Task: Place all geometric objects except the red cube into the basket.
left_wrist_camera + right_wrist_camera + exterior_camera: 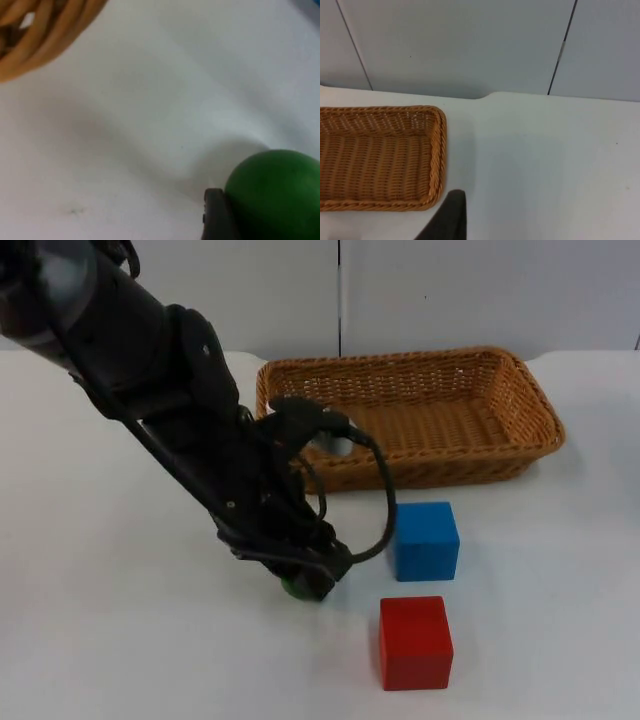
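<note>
My left claw [305, 580] is down on the tabletop [120, 640] in front of the wicker basket [520, 455], one fingertip [215, 212] touching a green ball [275, 197]; whether it pinches I cannot tell. The ball looks smooth and hard, so it may roll; I judge a hold across its middle safest. My right arm waits beyond the basket's far end.

The left gripper [305, 578] hid most of the green ball [296, 588]; part of the basket [470, 410] stayed hidden behind the arm.
</note>
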Robot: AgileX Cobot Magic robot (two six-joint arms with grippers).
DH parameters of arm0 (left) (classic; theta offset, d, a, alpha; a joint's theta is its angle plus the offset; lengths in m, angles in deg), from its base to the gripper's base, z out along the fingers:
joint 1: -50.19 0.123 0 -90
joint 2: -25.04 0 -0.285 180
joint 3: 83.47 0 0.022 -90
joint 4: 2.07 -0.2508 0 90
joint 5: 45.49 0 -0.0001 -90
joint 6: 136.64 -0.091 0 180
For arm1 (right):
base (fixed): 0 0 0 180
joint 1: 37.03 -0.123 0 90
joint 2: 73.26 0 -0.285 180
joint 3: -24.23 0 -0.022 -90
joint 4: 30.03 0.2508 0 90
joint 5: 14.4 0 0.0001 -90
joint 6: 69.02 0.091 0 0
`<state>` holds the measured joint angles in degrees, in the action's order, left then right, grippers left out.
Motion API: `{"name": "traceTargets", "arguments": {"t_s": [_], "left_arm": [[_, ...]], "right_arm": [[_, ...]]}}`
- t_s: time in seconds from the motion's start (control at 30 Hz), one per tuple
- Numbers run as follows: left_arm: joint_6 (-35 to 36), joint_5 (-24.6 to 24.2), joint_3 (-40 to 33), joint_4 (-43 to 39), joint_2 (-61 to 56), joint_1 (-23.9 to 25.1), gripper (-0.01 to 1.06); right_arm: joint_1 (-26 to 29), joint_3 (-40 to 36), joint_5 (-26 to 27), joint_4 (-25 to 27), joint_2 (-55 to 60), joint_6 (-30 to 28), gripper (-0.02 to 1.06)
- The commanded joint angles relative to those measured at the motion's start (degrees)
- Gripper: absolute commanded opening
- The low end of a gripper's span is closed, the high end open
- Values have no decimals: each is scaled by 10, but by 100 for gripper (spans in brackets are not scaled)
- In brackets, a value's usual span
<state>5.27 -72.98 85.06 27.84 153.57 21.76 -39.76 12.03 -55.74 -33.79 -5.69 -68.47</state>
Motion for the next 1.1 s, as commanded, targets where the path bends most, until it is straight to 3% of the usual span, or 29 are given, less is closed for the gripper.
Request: {"name": "traceTargets", "arguments": {"t_s": [0.0,0.03,0.3,0.43,0.5,0.53,0.57,0.63,0.67,0.97,1.07], "left_arm": [[22,2,2,-13,-1,-2,13],[32,5,2,-15,-1,-2,0],[45,26,2,-15,-49,-2,1],[45,64,5,-16,-102,-2,1],[44,113,14,-16,-136,-2,1],[43,177,19,-16,-154,-2,1],[43,177,19,-16,-154,-2,1],[43,244,31,-2,-163,-2,1],[43,254,44,4,-163,-2,1],[82,159,200,20,-70,-2,1],[83,147,250,20,-23,-2,1]], "right_arm": [[2,6,10,-8,-7,-1,105],[2,6,11,-9,-7,-1,105],[2,6,12,-21,-7,-1,105],[2,6,16,-21,-7,-1,105],[2,6,22,-21,-7,-1,105],[2,6,25,-21,-7,-1,105],[2,6,25,-21,-7,-1,105],[2,6,26,-21,-7,-1,105],[2,6,26,-21,-7,-1,105],[2,6,30,-21,-7,-1,105],[2,6,31,-21,-7,-1,105]]}}
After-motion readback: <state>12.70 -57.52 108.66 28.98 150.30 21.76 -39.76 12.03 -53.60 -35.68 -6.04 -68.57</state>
